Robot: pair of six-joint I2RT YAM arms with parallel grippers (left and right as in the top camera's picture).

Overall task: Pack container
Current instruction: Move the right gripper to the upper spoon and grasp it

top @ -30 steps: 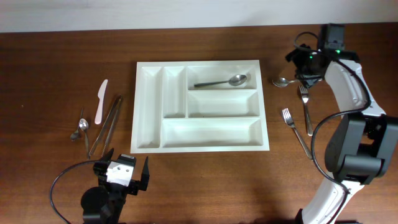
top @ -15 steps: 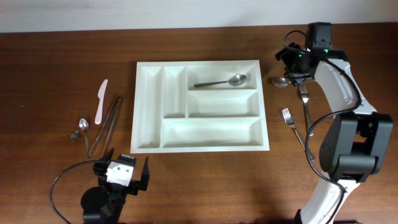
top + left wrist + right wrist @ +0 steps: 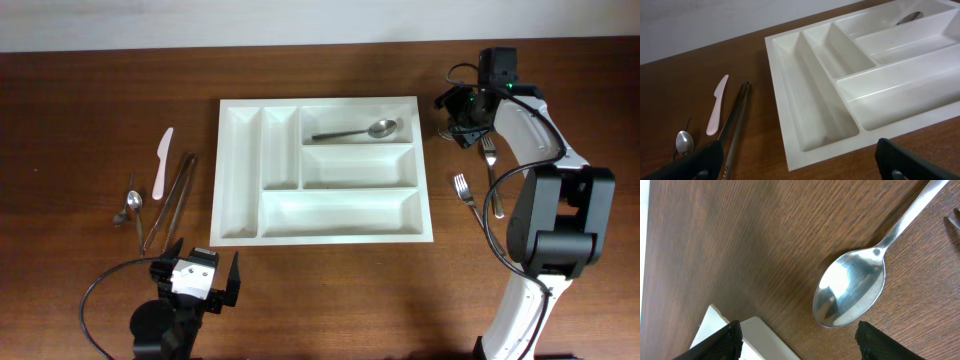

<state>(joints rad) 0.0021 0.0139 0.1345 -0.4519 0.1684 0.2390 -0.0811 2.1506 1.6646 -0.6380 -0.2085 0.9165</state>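
Observation:
The container (image 3: 425,170), a big white tray with five compartments, lies mid-table, and one spoon (image 3: 355,131) rests in its top right compartment. A second spoon (image 3: 850,292) lies on the wood just right of the tray. My right gripper (image 3: 458,118) hangs over it, open. In the right wrist view the spoon's bowl sits just ahead of the gap between the fingers of the right gripper (image 3: 802,345), beside the tray's corner (image 3: 755,340). My left gripper (image 3: 197,275) stands open at the table's front left, facing the container (image 3: 815,115), with nothing between its fingers.
Two forks (image 3: 490,165) (image 3: 470,200) lie right of the tray. On its left lie a pale plastic knife (image 3: 161,165), metal tongs (image 3: 172,200) and a small spoon (image 3: 131,203); knife (image 3: 717,105) and tongs (image 3: 735,125) also show in the left wrist view.
My right gripper has moved left and down over the spoon beside the tray, now covering it from above, and its fingers have narrowed slightly. The left arm has not moved.

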